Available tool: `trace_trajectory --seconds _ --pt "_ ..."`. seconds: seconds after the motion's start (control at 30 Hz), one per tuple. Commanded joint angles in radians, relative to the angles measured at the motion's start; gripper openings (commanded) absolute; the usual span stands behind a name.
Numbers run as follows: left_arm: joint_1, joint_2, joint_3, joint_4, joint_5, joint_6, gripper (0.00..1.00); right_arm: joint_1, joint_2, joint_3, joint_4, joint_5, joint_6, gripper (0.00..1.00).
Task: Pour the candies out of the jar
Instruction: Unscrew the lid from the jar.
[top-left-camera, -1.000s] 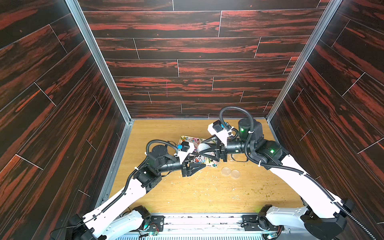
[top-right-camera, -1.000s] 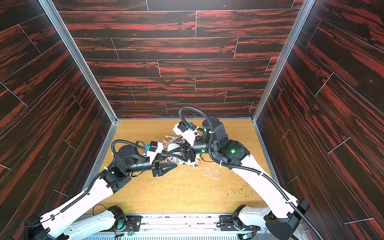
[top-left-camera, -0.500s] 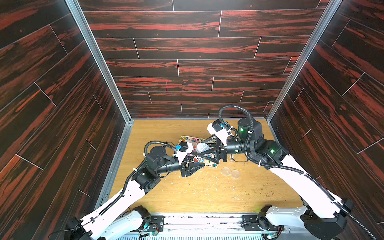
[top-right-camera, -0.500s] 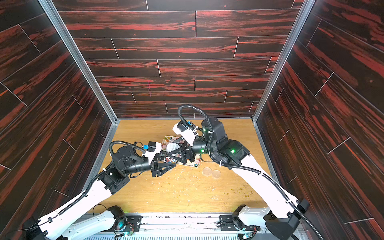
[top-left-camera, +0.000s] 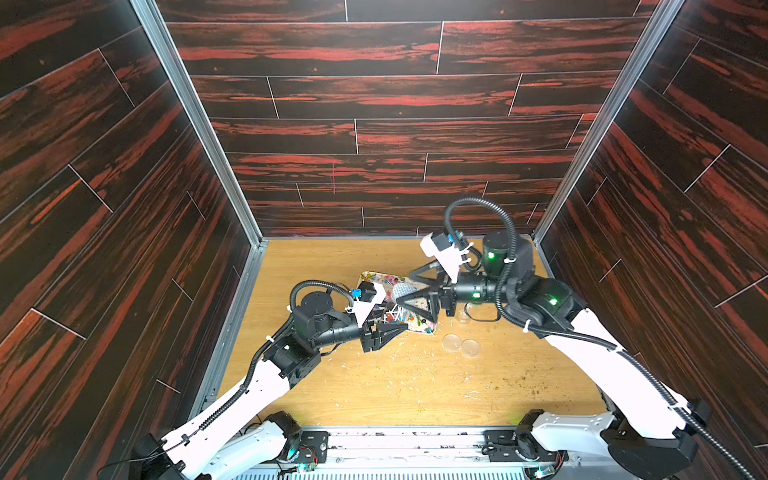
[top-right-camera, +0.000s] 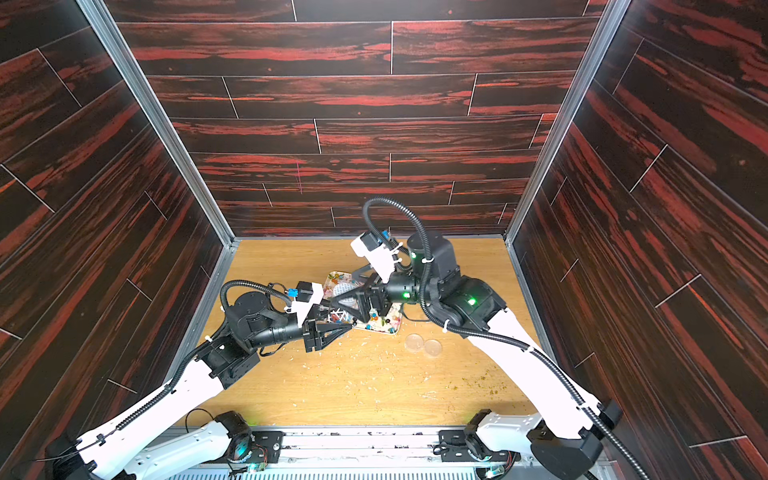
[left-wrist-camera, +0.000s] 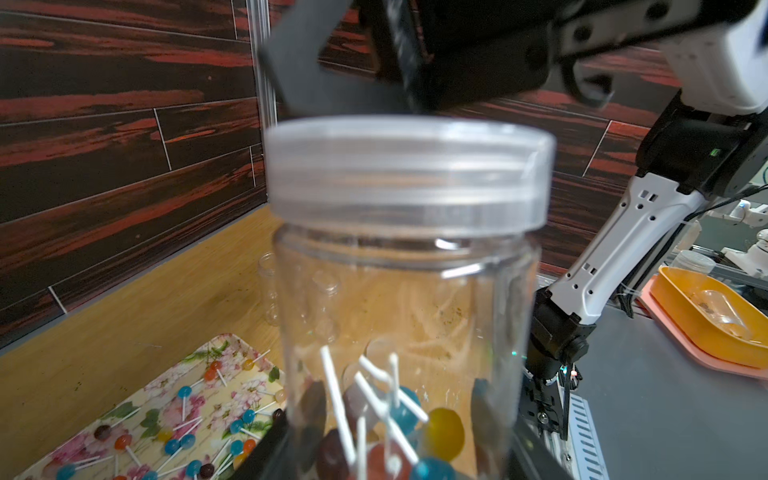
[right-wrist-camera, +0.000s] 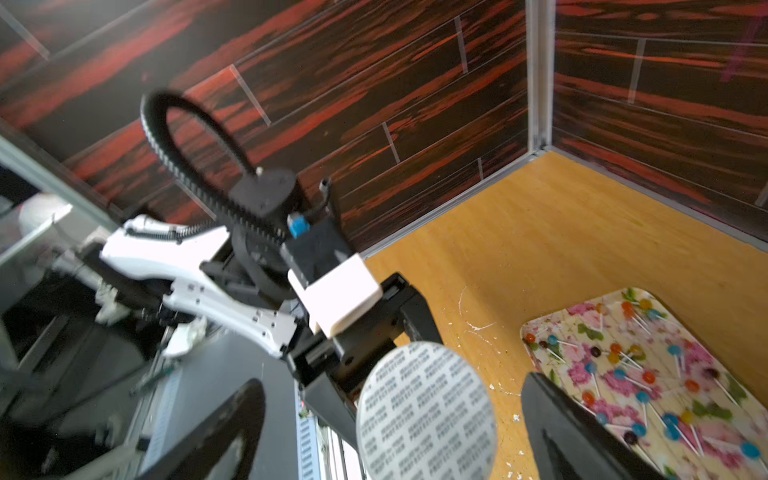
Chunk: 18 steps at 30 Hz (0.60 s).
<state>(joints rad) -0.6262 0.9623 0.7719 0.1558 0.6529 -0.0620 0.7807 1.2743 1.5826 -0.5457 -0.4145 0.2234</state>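
Note:
My left gripper (left-wrist-camera: 399, 457) is shut on the lower body of the clear jar (left-wrist-camera: 407, 291), which stands upright over the near edge of the floral tray (left-wrist-camera: 224, 338). A translucent lid (left-wrist-camera: 407, 174) sits on the jar. A few candies (left-wrist-camera: 442, 428) on white sticks lie in its bottom. Many more candies (right-wrist-camera: 619, 374) are spread on the tray (right-wrist-camera: 536, 328). My right gripper (right-wrist-camera: 392, 382) is open over the lid (right-wrist-camera: 428, 415), one finger on each side with gaps. In both top views the lid (top-left-camera: 401, 291) (top-right-camera: 345, 289) shows between the right fingers.
Two clear round discs (top-left-camera: 451, 343) (top-left-camera: 470, 348) lie on the wooden floor right of the tray. Small empty clear jars (left-wrist-camera: 270, 291) stand beyond it. Pale crumbs litter the floor. Dark wall panels close in three sides.
The right gripper's jaws have spread apart from the lid they were closed on. The jar stays in the left gripper, hardly moved.

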Motion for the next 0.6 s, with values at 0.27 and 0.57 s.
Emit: trace_trajectory --seconds 0.27,0.57 --pt "0.005 0.004 0.016 -0.010 -0.014 0.033 0.42 0.115 0.028 0.019 -0.122 0.371 0.265 0.95" --pt "0.005 0.000 0.010 -0.013 -0.025 0.036 0.42 0.160 0.047 0.018 -0.124 0.437 0.316 0.86"
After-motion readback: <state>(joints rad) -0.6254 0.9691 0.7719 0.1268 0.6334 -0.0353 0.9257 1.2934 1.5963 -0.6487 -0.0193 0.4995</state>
